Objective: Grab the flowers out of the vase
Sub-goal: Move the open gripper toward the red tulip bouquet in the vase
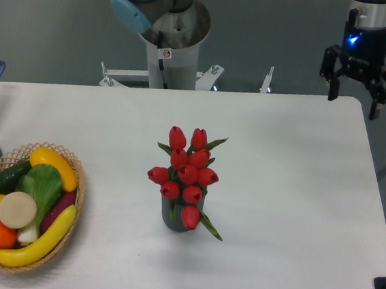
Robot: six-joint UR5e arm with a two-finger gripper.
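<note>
Camera view shows the flowers standing in the vase near the middle of the white surface. At the far right corner the tool hangs above the edge with fingers apart, gripping nothing, well apart from the bunch. A woven basket of toy produce sits at the left.

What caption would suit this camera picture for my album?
Open two-finger tool hangs at the white table's far right corner, apart from red tulip flowers standing in a ribbed dark grey vase.
</note>
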